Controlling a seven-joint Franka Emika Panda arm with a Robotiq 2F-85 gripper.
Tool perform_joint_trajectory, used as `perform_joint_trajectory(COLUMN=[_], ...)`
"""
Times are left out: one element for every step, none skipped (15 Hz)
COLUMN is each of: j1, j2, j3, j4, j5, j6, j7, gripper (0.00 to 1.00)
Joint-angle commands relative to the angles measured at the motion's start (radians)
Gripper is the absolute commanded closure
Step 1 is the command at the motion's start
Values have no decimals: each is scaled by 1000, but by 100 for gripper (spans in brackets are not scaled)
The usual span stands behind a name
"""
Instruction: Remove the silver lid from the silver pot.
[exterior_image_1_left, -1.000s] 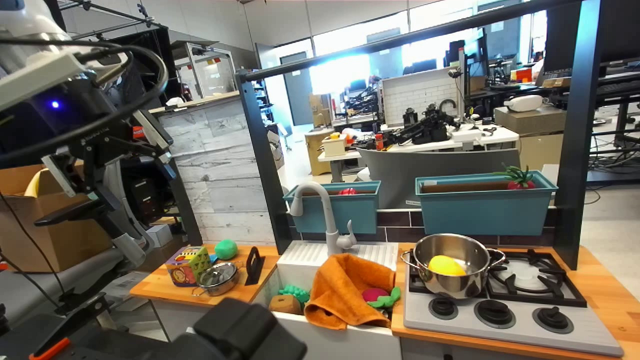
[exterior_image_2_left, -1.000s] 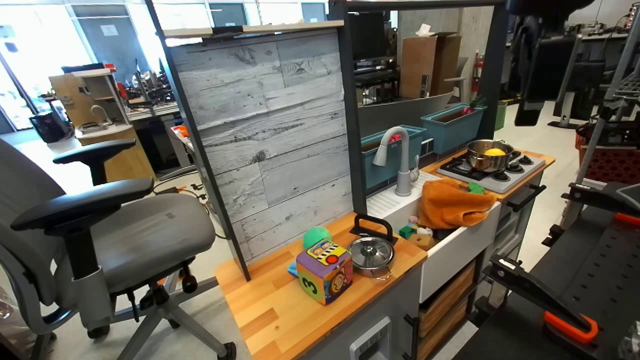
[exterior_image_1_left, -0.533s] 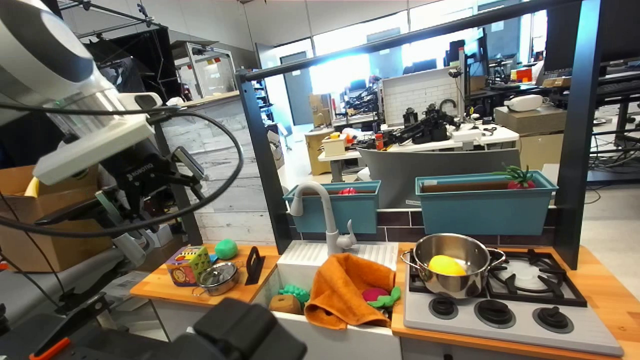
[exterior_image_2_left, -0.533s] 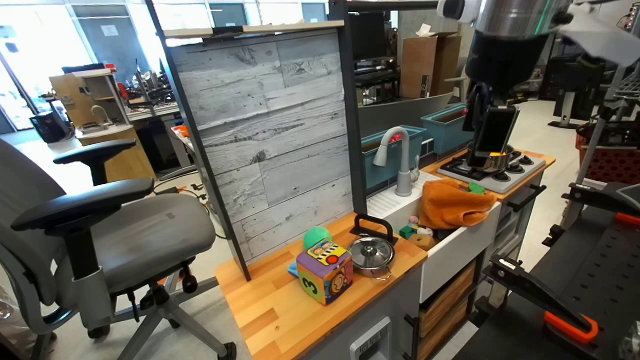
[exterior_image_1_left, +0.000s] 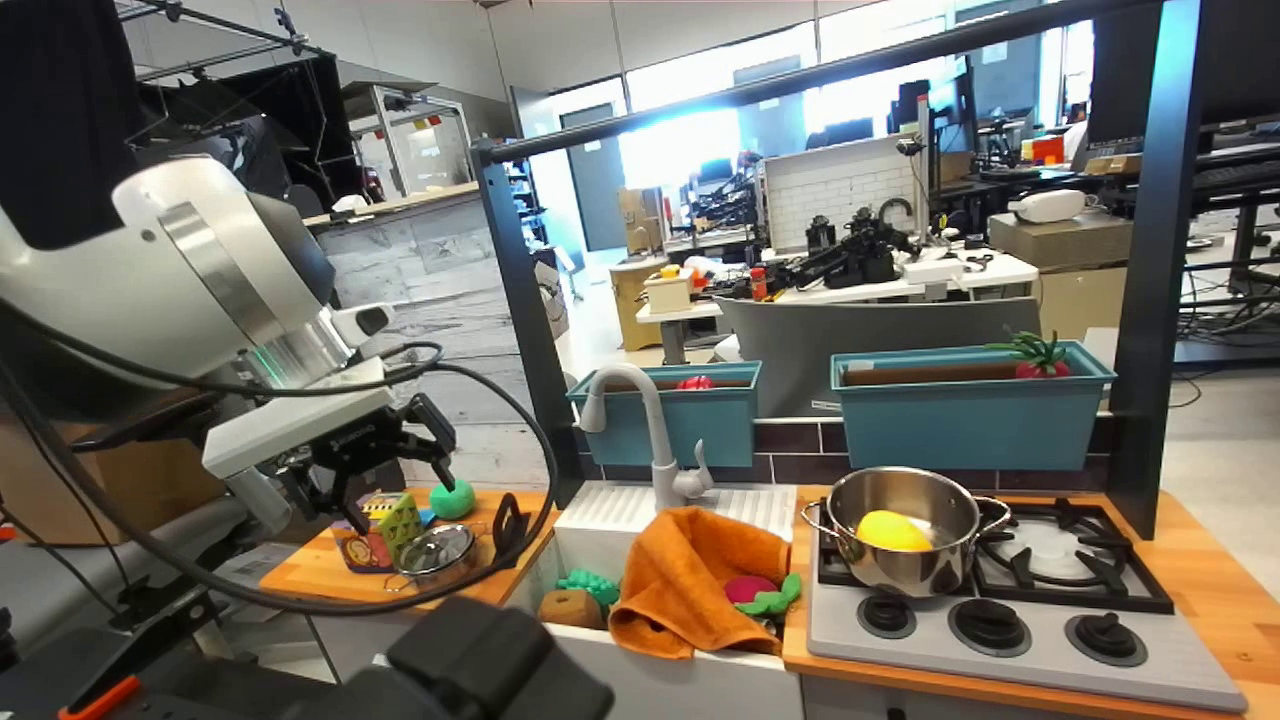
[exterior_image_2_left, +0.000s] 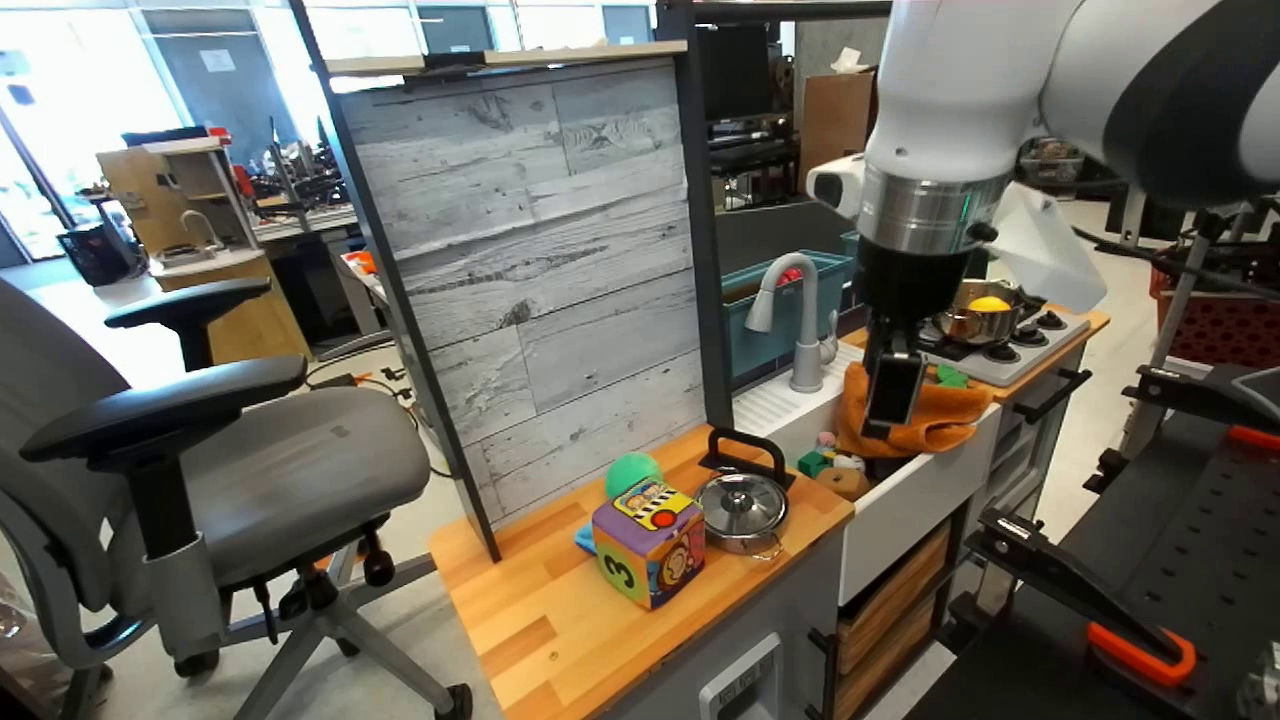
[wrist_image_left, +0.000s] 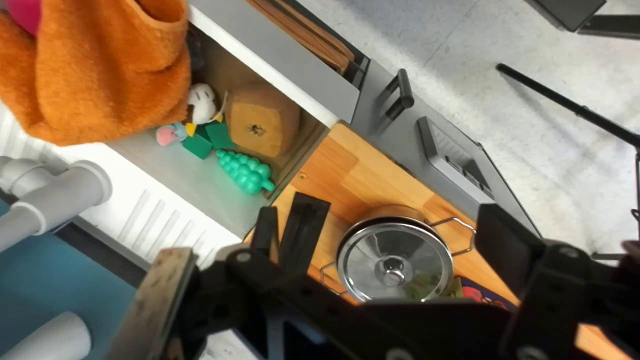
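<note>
Currently | gripper (wrist_image_left: 382, 235) spread wide | silver lid (exterior_image_2_left: 741, 503) on pot (exterior_image_2_left: 742, 545) | cube (exterior_image_2_left: 650, 550) marked "3"

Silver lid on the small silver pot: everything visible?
The round, shiny, bright-edged silver lid looks like polished metal, seemingly slightly domed, with a small silver knob at its centre. It sits, apparently level and knob up, on the small silver pot standing on the light wooden counter. A multicoloured printed cube stands close beside; contact cannot be told. Nothing else is seen touching the lid.
</note>
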Motion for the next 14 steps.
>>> perform_joint_trajectory(j1=[55,68,82,88,87,95,99,111,117,123,132,138,151,163], j2=[214,263,306,342,372,392,406,413,422,429,437,441,443,445], j3=[-37,-43,-50,-48,-41,-41,-39,-45,-46,-46,-52,-54,-63,-74], j4=[169,209,250,284,312,335,351,363,376,386,397,403,410,416], j5=[-26,-18,-16,-8,1,-2,-5,-15,-18,-19,-22,-21,-25,-28], j6=[62,58,53,46,39,43,47,63,73,86,102,111,119,136], j7=[71,77,87,87,80,85,86,96,99,101,107,109,116,124], gripper=[0,0,0,0,0,0,0,0,0,0,0,0,0,0])
